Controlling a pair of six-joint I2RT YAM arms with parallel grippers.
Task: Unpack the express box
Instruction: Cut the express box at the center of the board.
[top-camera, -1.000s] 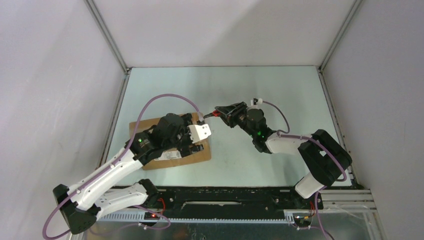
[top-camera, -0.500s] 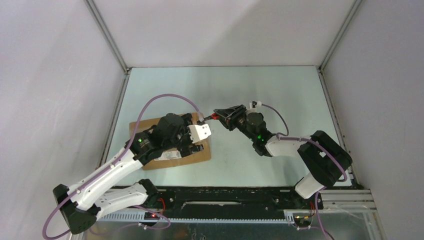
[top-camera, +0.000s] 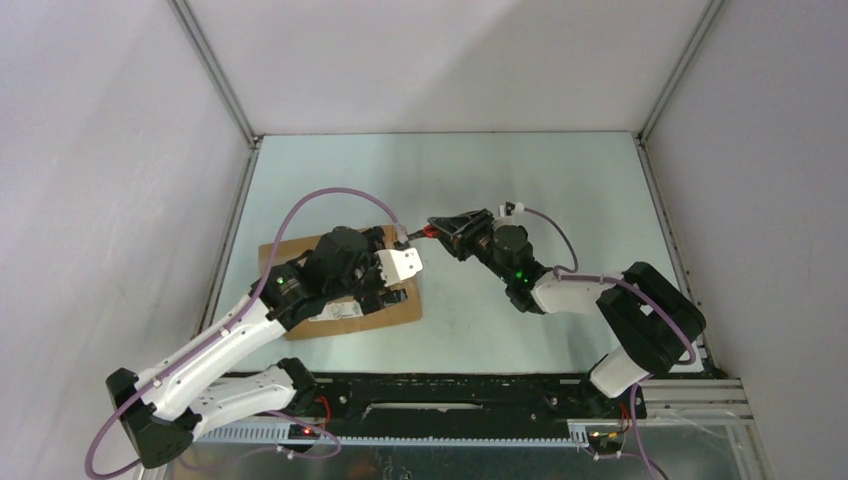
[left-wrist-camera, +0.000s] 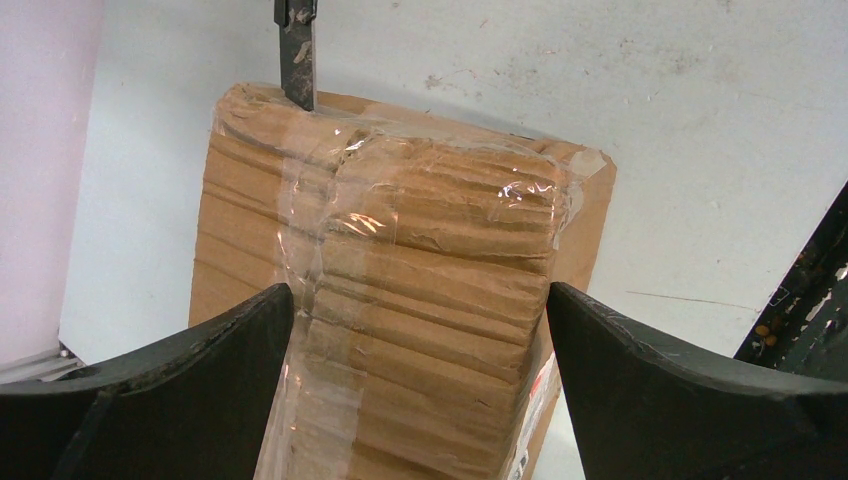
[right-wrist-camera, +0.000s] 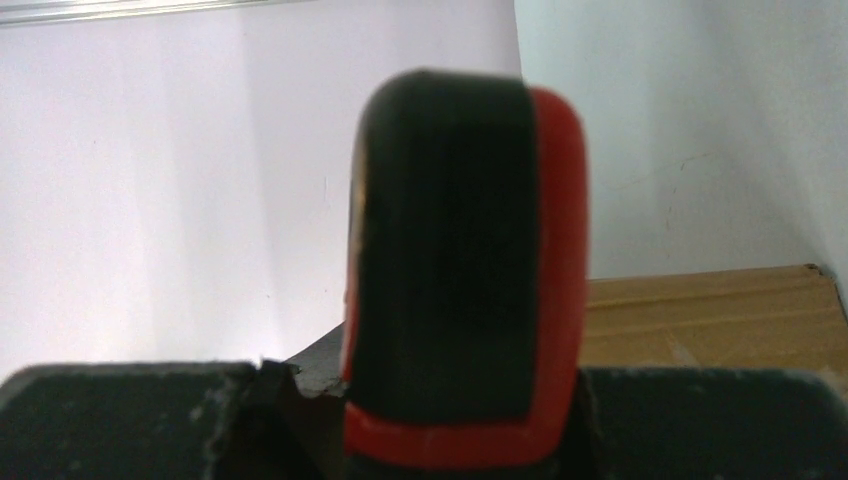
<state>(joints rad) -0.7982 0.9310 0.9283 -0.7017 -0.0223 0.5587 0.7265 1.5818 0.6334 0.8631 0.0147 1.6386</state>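
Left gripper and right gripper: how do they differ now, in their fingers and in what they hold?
The left gripper has its fingers wide open; the right gripper has them shut. The left gripper holds nothing, both fingers over the express box; the right gripper holds a black and red cutter, its blade tip at the box's taped far edge. Both work at the same box.

The express box (left-wrist-camera: 430, 210) lies on the near left part of the table (top-camera: 450, 180), the left gripper (left-wrist-camera: 418, 300) hangs over it with both fingers above the box, and to its right the right gripper (top-camera: 445, 226) holds a knife (top-camera: 420, 234) that touches the box's far right corner.
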